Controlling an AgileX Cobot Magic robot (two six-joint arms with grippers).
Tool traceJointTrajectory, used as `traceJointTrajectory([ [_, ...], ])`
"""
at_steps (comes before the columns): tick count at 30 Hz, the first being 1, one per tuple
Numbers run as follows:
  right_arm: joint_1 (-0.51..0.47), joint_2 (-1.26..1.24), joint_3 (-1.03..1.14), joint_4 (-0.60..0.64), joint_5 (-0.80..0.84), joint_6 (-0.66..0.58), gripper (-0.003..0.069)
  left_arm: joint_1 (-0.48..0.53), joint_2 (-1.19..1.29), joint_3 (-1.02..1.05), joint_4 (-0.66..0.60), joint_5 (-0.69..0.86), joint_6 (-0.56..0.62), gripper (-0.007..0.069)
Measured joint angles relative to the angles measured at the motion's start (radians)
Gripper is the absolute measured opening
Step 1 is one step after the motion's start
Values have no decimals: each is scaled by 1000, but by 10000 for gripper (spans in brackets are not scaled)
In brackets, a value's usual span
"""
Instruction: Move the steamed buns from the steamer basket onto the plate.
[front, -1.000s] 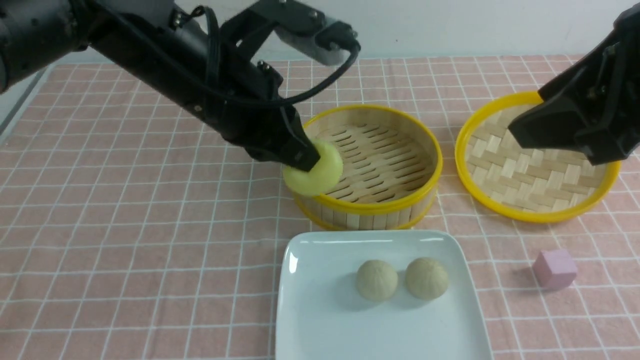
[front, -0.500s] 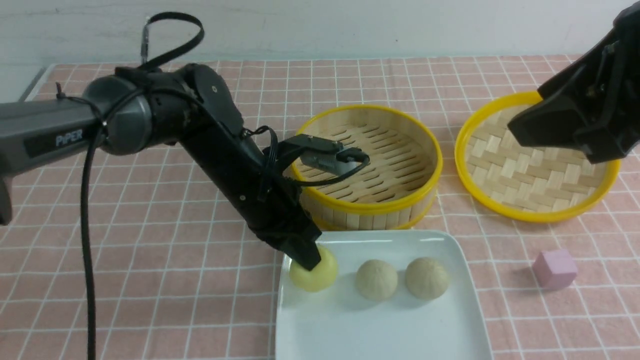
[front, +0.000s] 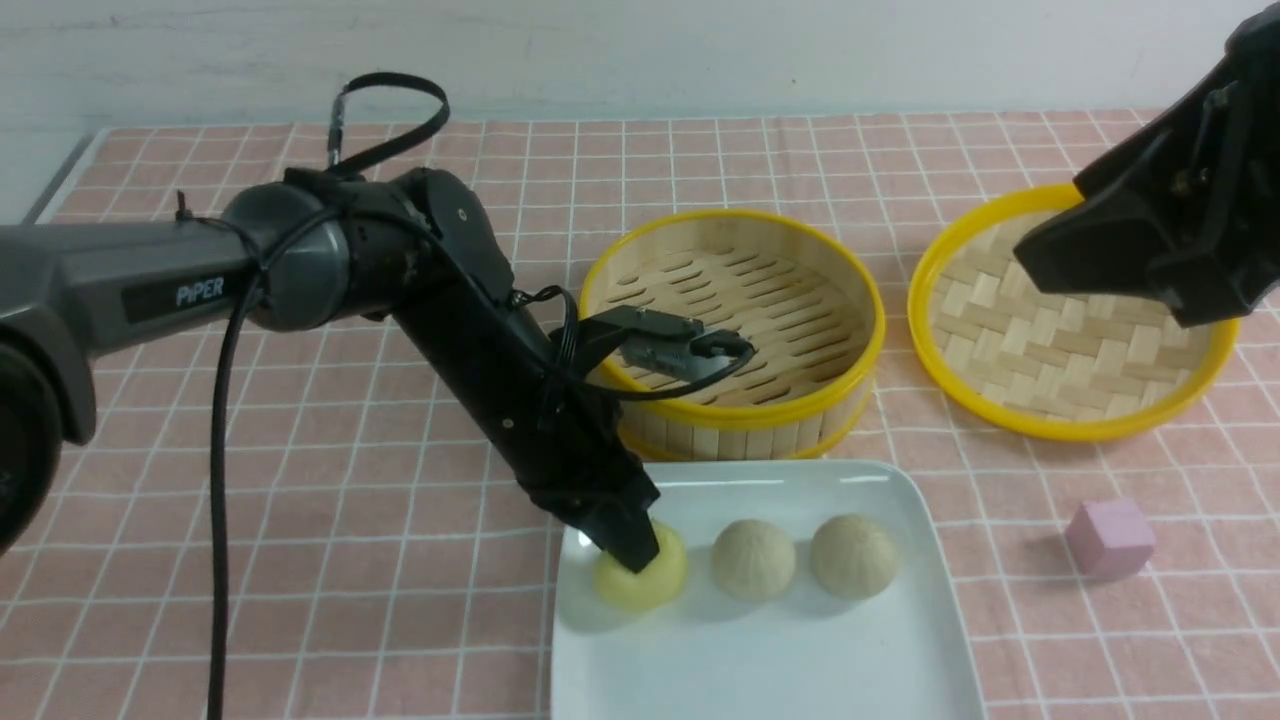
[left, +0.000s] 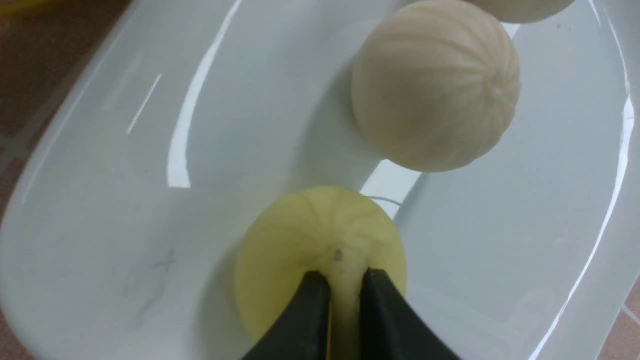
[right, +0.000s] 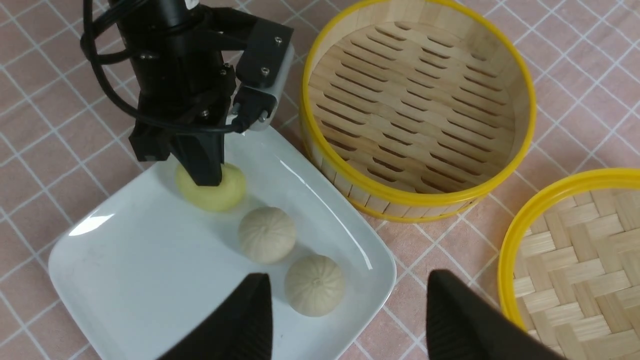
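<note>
Obs.: the left pincer (front: 630, 548) is clenched on the crown of the yellow round dough bun (front: 645, 585). The left wrist view shows a fold of dough nipped between its two black fingers (left: 305, 310), with only a narrow slit between them. The bun's underside rests on the glossy white squarish plate (front: 760, 680), toward the far left corner. The nearer pale beige bun (front: 753, 560) sits just to its right, close but not touching, and the farther pale beige bun (front: 853, 556) lies beyond that, making one row. The round bamboo steamer basket (front: 740, 432) holds no bun. Key relation: the yellow bun lies directly under the fingertips, in line with an arm that slants down from the left and rear. The bun is round, so no long axis matters. Judgement: only the release is left, and a retreat up along that slant would lead away from the neighbouring bun. The right pincer (right: 348, 277) is spread wide, grasps nothing and hangs over the shallow woven bamboo lid (front: 1070, 345), well apart. The left arm is far nearer.
</note>
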Motion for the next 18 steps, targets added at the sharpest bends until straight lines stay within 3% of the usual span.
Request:
traceJointTrajectory([
  [2, 0, 0, 0, 0, 0, 0, 422, 0, 1, 0, -2, 0, 0, 152],
  [3, 0, 0, 0, 0, 0, 0, 422, 0, 1, 0, -2, 0, 0, 231],
  [4, 0, 0, 0, 0, 0, 0, 422, 0, 1, 0, -2, 0, 0, 241],
  [5, 0, 0, 0, 0, 0, 0, 422, 0, 1, 0, -2, 0, 0, 338],
  [7, 0, 0, 0, 0, 0, 0, 422, 0, 1, -1, -3, 2, 0, 453],
  [9, 0, 0, 0, 0, 0, 0, 422, 0, -1, -1, -5, 1, 0, 498],
  [11, 0, 0, 0, 0, -7, -3, 422, 0, -27, -2, -8, -27, 1, 620],
  [14, 0, 0, 0, 0, -33, -3, 422, 0, -97, -20, -6, -77, 1, 669],
  [18, 0, 0, 0, -25, -86, -3, 422, 0, -195, -46, 17, -142, -9, 669],
])
